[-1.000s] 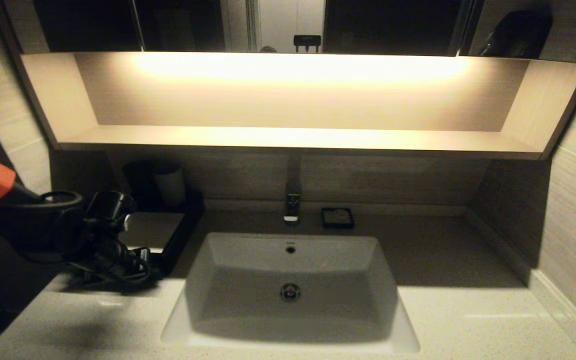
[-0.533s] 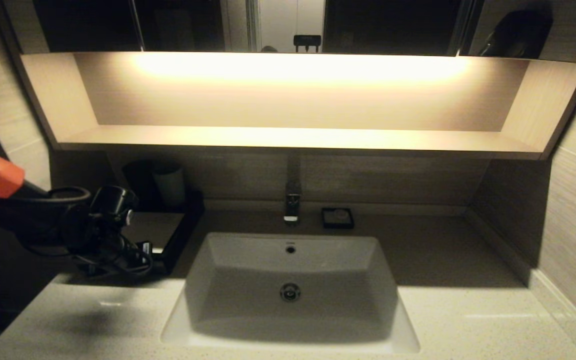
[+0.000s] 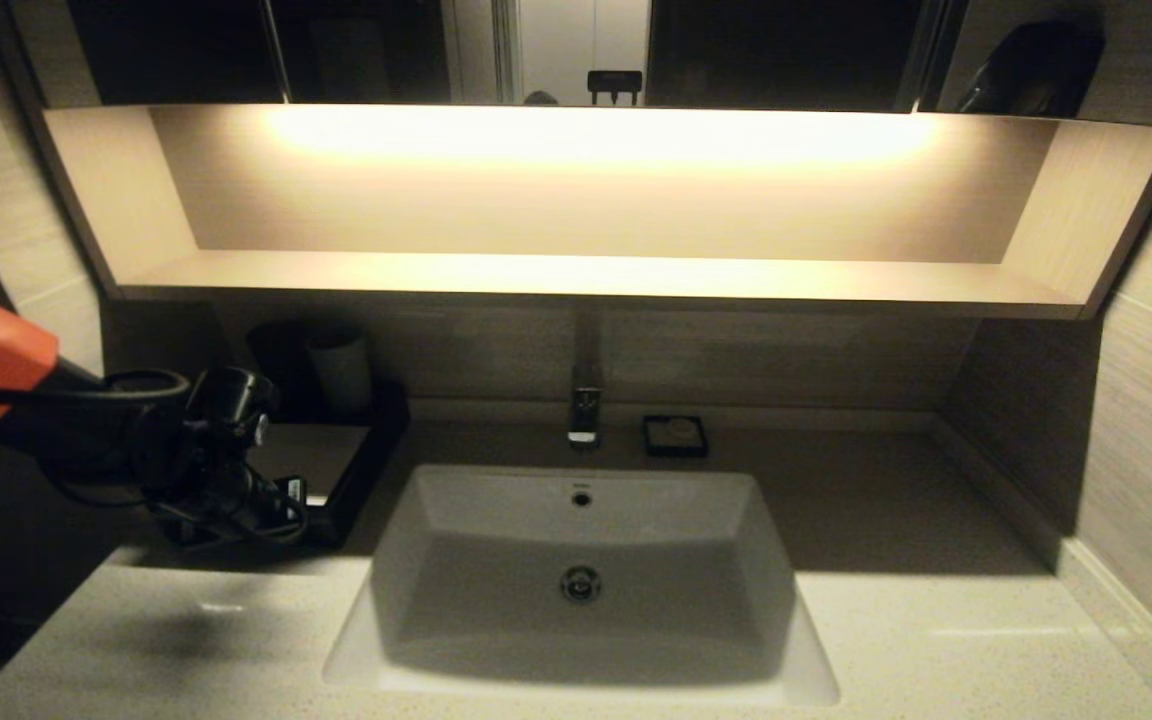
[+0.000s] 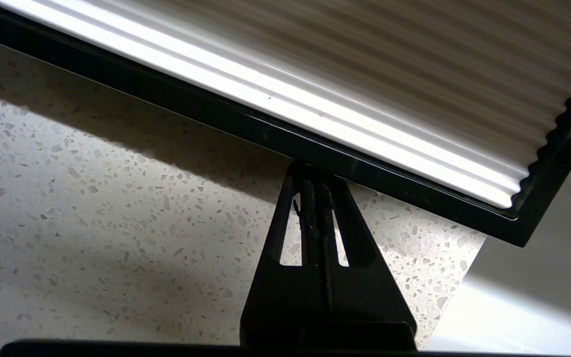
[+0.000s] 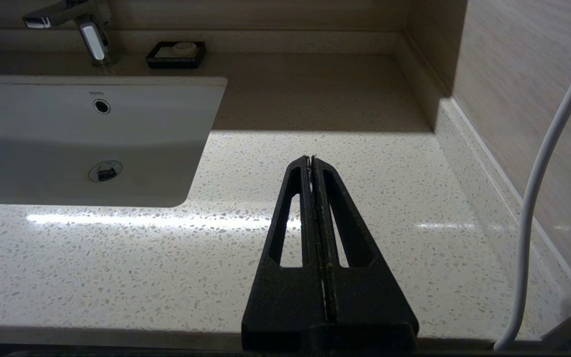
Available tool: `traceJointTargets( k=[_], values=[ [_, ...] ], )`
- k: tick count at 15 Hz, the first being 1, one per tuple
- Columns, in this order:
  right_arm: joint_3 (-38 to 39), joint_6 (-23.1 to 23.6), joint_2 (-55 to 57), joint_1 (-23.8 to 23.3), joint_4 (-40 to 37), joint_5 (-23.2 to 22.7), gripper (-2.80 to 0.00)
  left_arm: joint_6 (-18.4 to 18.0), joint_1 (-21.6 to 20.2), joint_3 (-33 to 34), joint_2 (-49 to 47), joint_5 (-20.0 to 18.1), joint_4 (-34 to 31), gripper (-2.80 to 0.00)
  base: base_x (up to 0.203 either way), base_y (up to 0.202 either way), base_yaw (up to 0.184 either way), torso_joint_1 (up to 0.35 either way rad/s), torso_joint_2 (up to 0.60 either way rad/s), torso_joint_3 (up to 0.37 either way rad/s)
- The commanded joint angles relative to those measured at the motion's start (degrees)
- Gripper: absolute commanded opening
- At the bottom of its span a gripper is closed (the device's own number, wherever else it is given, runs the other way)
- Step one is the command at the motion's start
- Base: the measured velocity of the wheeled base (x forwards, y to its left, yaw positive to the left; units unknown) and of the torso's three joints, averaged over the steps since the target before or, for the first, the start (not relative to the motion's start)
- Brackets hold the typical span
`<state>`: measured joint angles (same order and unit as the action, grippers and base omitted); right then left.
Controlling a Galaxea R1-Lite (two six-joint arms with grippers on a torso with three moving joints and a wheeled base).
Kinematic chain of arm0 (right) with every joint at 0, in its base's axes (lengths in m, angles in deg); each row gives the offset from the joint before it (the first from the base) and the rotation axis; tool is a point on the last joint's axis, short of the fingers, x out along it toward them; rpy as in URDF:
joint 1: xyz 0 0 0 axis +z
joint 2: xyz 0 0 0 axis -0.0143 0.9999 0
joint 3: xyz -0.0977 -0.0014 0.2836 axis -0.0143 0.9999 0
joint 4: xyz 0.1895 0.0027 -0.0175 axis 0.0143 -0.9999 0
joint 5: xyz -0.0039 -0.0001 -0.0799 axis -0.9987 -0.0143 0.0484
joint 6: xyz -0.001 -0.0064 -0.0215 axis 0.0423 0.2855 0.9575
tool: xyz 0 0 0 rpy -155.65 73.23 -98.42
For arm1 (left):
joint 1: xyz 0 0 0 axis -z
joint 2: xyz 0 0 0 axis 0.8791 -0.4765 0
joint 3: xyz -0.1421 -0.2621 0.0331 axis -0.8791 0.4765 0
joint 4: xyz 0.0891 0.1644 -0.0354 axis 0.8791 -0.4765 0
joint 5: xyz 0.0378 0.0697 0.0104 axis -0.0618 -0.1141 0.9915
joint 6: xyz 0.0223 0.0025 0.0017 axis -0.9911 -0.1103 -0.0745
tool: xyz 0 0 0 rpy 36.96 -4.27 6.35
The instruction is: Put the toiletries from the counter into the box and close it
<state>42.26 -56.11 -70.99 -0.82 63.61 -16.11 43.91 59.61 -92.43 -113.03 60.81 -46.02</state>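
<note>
A: Box (image 3: 336, 470)?
B: Black organiser at the counter's (image 3: 936, 640) far-left corner, left of the basin (image 3: 581, 575). In the left wrist view its ribbed pale top panel (image 4: 365, 84) sits flush in the black frame, no drawer sticking out on the side shown. Looks closed, as far as I can judge.
A: Toiletries?
B: None visible on the counter in any view, so probably all inside. Can't see into the box though.
A: Left gripper (image 3: 286, 500)?
B: Clenched, fingers together and holding nothing, tips right against the box's front edge, seemingly touching. Reads like the closing push, at or near its end.
A: Right gripper (image 5: 312, 159)?
B: Pinched together, empty, parked above the counter's near-right part; out of the head view.
A: Other stuff?
B: Pale cup (image 3: 339, 368) behind the box, tap (image 3: 584, 415) at the back edge, small soap dish (image 3: 675, 436) beside it.
A: Left to do?
B: Probably just backing the left arm off.
</note>
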Motion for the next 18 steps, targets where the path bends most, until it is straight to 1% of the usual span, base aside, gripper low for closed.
traceJointTargets(
  k=[1, 3, 7, 10, 12, 15, 16, 18],
  values=[
    [0.01, 0.02, 0.00, 0.00, 0.00, 0.00, -2.80, 0.17, -0.09, 0.92, 1.78, 0.05, -0.20, -2.80, 0.000, 0.000, 0.000, 0.000, 0.00, 0.000],
    [0.01, 0.02, 0.00, 0.00, 0.00, 0.00, -2.80, 0.00, -0.15, 4.43, 4.67, 0.05, -0.25, -2.80, 0.000, 0.000, 0.000, 0.000, 0.00, 0.000],
    [0.01, 0.02, 0.00, 0.00, 0.00, 0.00, -2.80, -0.36, -0.77, 13.88, 13.20, 0.05, -0.14, -2.80, 0.000, 0.000, 0.000, 0.000, 0.00, 0.000],
    [0.01, 0.02, 0.00, 0.00, 0.00, 0.00, -2.80, -1.17, -1.67, 18.39, 20.47, -0.03, 0.00, -2.80, 0.000, 0.000, 0.000, 0.000, 0.00, 0.000],
    [0.01, 0.02, 0.00, 0.00, 0.00, 0.00, -2.80, -2.44, -1.83, 19.89, 24.30, -0.11, 0.16, -2.80, 0.000, 0.000, 0.000, 0.000, 0.00, 0.000],
    [0.01, 0.02, 0.00, 0.00, 0.00, 0.00, -2.80, -4.58, -1.71, 20.09, 27.59, -0.34, 0.35, -2.80, 0.000, 0.000, 0.000, 0.000, 0.00, 0.000],
    [0.01, 0.02, 0.00, 0.00, 0.00, 0.00, -2.80, -5.15, -1.15, 20.10, 28.74, -0.54, 0.36, -2.80, 0.000, 0.000, 0.000, 0.000, 0.00, 0.000],
    [0.01, 0.02, 0.00, 0.00, 0.00, 0.00, -2.80, -5.61, 2.36, 20.42, 31.86, -1.53, 0.40, -2.80, 0.000, 0.000, 0.000, 0.000, 0.00, 0.000]
  ],
)
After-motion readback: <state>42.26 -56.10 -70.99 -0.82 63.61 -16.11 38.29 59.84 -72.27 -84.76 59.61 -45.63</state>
